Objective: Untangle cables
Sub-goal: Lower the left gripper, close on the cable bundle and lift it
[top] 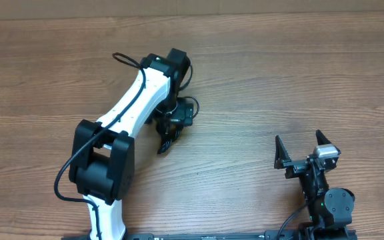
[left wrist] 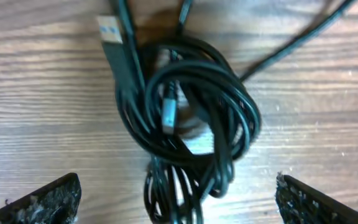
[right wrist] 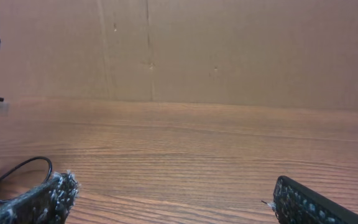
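The cables [left wrist: 188, 118] are a knotted bundle of thin black cords on the wooden table, with a plug [left wrist: 112, 34] at the upper left and a small connector [left wrist: 168, 112] in the middle. In the overhead view the bundle [top: 185, 110] is mostly hidden under my left arm. My left gripper [left wrist: 178, 202] is open and hovers straight above the bundle, one finger on each side, not touching it. My right gripper [top: 303, 148] is open and empty near the table's front right. A loop of cable [right wrist: 23, 168] shows at the far left of the right wrist view.
The left arm [top: 122, 120] reaches across the left middle of the wooden table [top: 279, 80]. A cardboard wall [right wrist: 229, 50] stands along the table's far edge.
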`<control>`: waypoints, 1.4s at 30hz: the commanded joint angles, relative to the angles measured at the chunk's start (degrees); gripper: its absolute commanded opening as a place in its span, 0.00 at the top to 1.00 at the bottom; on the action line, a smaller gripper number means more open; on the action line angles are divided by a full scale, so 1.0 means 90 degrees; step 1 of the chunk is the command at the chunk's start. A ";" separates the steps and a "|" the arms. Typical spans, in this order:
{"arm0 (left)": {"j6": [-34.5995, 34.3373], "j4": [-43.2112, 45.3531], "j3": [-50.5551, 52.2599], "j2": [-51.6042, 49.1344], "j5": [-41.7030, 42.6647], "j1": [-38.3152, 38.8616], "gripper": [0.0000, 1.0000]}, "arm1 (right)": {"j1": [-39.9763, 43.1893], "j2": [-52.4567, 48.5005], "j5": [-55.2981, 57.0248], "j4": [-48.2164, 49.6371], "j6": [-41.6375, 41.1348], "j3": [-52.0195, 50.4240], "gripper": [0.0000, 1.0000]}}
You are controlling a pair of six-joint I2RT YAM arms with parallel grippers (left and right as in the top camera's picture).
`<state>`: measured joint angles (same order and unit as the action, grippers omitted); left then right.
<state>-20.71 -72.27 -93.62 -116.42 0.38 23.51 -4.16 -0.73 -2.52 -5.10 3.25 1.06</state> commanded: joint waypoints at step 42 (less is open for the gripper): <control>-0.1389 0.1421 0.1685 0.0007 -0.1064 0.1059 0.48 | 0.0019 0.0056 0.0058 0.0044 0.0027 -0.0063 0.00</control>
<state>-32.86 -60.51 -80.03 -116.42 -8.40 32.64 -4.16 -0.73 -2.55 -5.10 3.25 1.06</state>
